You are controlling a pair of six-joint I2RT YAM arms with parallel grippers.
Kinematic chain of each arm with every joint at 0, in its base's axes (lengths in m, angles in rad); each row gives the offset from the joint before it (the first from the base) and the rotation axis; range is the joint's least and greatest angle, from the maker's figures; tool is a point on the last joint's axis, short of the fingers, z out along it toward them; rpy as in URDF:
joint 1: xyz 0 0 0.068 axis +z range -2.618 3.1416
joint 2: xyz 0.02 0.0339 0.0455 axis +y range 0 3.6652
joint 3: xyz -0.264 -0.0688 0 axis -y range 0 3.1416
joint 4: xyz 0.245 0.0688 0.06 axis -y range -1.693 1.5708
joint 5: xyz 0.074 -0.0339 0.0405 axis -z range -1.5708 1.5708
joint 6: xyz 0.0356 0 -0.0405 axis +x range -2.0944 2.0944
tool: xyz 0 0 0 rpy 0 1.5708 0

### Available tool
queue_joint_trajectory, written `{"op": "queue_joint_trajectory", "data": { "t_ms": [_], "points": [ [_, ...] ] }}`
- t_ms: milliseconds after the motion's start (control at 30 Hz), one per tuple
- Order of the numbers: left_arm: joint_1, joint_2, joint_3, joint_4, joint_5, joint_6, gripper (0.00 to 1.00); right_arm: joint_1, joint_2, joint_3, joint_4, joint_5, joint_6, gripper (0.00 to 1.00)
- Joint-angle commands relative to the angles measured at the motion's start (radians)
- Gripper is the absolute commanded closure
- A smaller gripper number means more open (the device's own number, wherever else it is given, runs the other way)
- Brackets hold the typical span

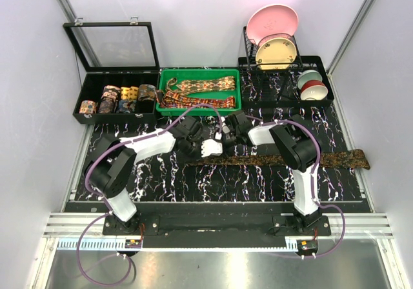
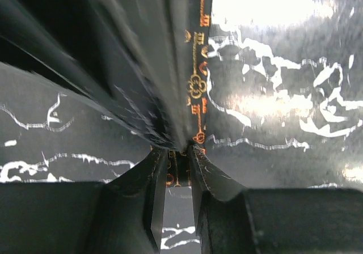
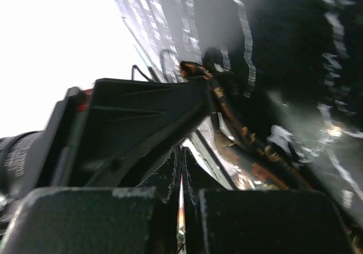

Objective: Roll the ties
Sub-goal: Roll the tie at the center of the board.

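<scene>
Left gripper (image 2: 177, 150) was closed narrow on the near end of the tie (image 1: 290, 159), pinching a doubled edge of it. In the left wrist view a slim strip with gold key motifs ran straight up from between the pads. Right gripper (image 3: 180, 172) was fully closed just beside it. A thin orange sliver sat between its pads, which I took for the cloth edge, though the view was blurred.

The tie lay flat and stretched across the table (image 1: 213, 186), from the two grippers at the middle out to its wide pointed end at the right. No coil had formed yet.

Risks as I judged them:
- The cloth looked thin and slick, so a narrow edge pinch could slip out once I started turning.
- Both grippers were crowded on one end, nearly touching. The fingers could knock together or snag each other's hold.
- The long tail was free on a glossy marble-print surface, so it could skate sideways and make the roll cone or telescope.
- Only the edge was caught, so the first turn might fold instead of curl.

Materials:
- The tie was soft woven fabric, dark brown with a small gold and orange pattern, long, flat and limp.
- The table was hard, black and white-veined, and reflective.
- The rolled ties (image 1: 119, 99) sat as tight coils in the black case (image 1: 119, 76) at the far left.
- More loose ties (image 1: 200, 84) lay in a rigid green tray (image 1: 199, 72) beside it.
</scene>
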Motion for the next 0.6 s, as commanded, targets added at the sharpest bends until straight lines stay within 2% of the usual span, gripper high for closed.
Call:
{"op": "queue_joint_trajectory", "data": {
  "t_ms": [0, 33, 167, 267, 467, 567],
  "points": [
    [-0.027, 0.044, 0.060, -0.011, -0.040, -0.041, 0.76, 0.009, 0.007, 0.037, -0.153, 0.003, -0.133, 0.99],
    [-0.030, 0.046, 0.061, -0.011, -0.047, -0.043, 0.76, 0.009, -0.006, 0.035, -0.212, 0.009, -0.148, 0.99],
    [-0.033, 0.046, 0.064, -0.025, -0.042, -0.037, 0.76, 0.007, -0.014, 0.048, -0.275, 0.050, -0.209, 0.99],
    [-0.033, 0.037, 0.049, -0.029, -0.051, -0.028, 0.76, 0.003, 0.010, 0.071, -0.277, 0.064, -0.202, 1.00],
    [-0.031, 0.020, 0.038, -0.038, -0.050, -0.023, 0.75, -0.014, -0.017, 0.091, -0.205, -0.003, -0.156, 0.99],
    [-0.033, 0.011, 0.037, -0.045, -0.057, -0.020, 0.74, -0.013, -0.028, 0.086, -0.191, 0.030, -0.140, 0.98]
  ]
}}
